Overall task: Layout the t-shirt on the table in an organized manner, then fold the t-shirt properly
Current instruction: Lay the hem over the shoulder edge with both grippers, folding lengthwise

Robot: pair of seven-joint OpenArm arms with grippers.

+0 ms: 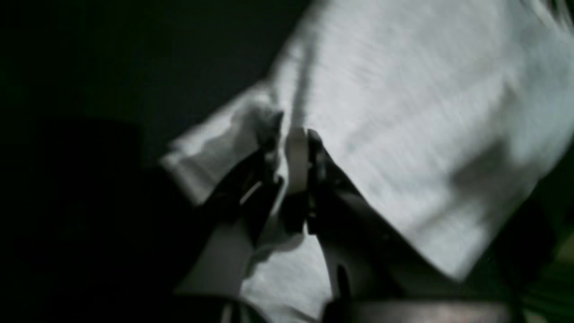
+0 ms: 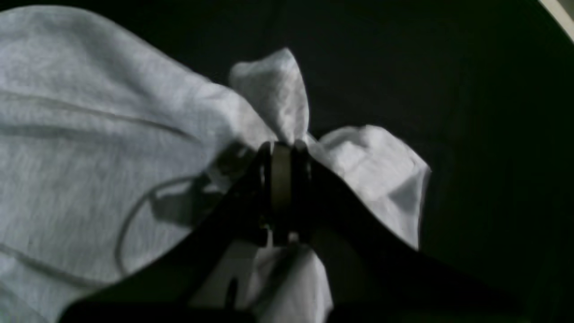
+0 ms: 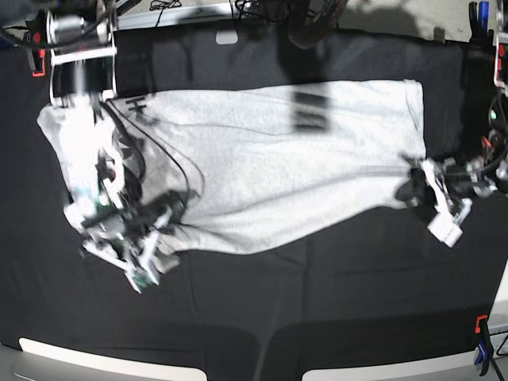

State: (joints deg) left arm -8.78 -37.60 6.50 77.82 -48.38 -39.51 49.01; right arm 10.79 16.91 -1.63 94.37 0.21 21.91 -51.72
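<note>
The light-grey t-shirt lies spread lengthwise across the black table. Its lower edge sags toward the left. My left gripper is at the shirt's lower right corner. The left wrist view shows this gripper shut on a fold of the t-shirt, with dark table behind. My right gripper is at the shirt's lower left part. Seen from the right wrist, it is shut on a bunched tuft of the t-shirt over the table.
The right arm and its black cables cover the shirt's left end. An orange and blue clamp grips the front right edge, and a red one sits at the far left. Clutter lines the back edge.
</note>
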